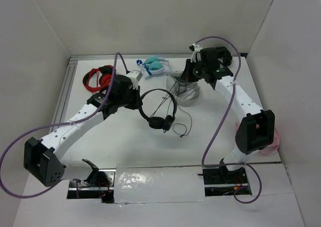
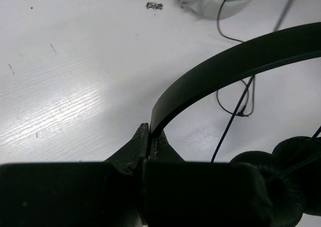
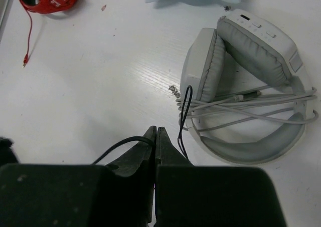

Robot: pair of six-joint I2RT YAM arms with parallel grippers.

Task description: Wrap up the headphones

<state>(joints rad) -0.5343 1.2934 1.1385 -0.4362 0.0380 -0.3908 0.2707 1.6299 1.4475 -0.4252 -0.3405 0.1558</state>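
Note:
The slim black headphones are in the middle of the table, headband arched, both earcups together at the near side. My left gripper is shut on the headband's left end; the left wrist view shows the band pinched between the jaws of that gripper, with an earcup lower right. The thin black cable trails right of the earcups and runs up toward my right gripper. In the right wrist view that gripper is shut on the cable, which loops beside the fingers.
Grey-white headphones with a bundled cord lie right under the right gripper. Red-and-black headphones sit at the back left and a teal-and-white pair at the back centre. Something pink shows behind the right arm.

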